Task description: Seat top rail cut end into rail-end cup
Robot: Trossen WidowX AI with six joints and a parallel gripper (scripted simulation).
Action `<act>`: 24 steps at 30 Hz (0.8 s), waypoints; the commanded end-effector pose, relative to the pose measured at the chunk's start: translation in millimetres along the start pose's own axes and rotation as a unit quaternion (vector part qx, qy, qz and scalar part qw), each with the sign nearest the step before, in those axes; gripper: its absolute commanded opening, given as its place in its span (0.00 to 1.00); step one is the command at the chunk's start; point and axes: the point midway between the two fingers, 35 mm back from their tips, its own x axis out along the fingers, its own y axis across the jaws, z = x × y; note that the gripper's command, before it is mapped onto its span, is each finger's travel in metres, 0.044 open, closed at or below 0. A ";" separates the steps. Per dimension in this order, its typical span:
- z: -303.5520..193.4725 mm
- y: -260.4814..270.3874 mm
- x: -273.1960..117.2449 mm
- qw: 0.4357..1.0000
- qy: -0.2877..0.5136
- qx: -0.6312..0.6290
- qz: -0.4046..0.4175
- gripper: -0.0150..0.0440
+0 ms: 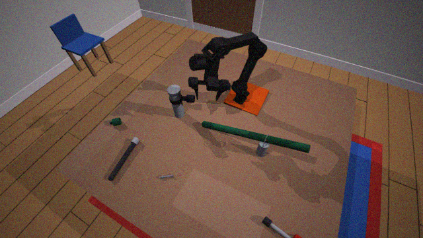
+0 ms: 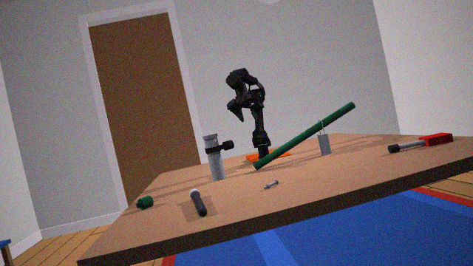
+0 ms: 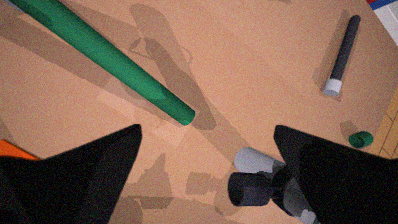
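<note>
The green rail (image 1: 244,133) (image 2: 295,142) (image 3: 110,61) runs through the wire loop above the short grey post (image 1: 262,150) (image 2: 324,145). It slopes, its low end down at the table and apart from the black rail-end cup (image 1: 189,98) (image 2: 228,145) (image 3: 249,189). The cup hangs sideways on the dark band high on the big grey post (image 1: 178,110) (image 2: 216,168) (image 3: 256,159), just below its cap. My gripper (image 1: 207,99) (image 2: 242,120) (image 3: 209,131) is open and empty, pointing down above the table between post and orange plate. In the wrist view the rail's low end shows beyond the fingertips.
An orange plate (image 1: 261,99) lies under the arm's base. A dark rod with a pale end (image 1: 123,160) (image 2: 199,204) (image 3: 345,50), a green fitting (image 1: 115,121) (image 2: 145,202) (image 3: 361,139), a small bolt (image 1: 166,176) (image 2: 271,185) and a red-handled tool (image 2: 436,139) lie on the table.
</note>
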 end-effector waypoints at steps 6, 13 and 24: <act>-70.4 -48.6 -5.5 0.949 -0.053 -0.310 0.030 1.00; -95.4 -60.0 -10.5 0.906 -0.080 -0.415 0.012 1.00; -114.6 -67.2 -15.4 0.792 -0.093 -0.603 -0.025 1.00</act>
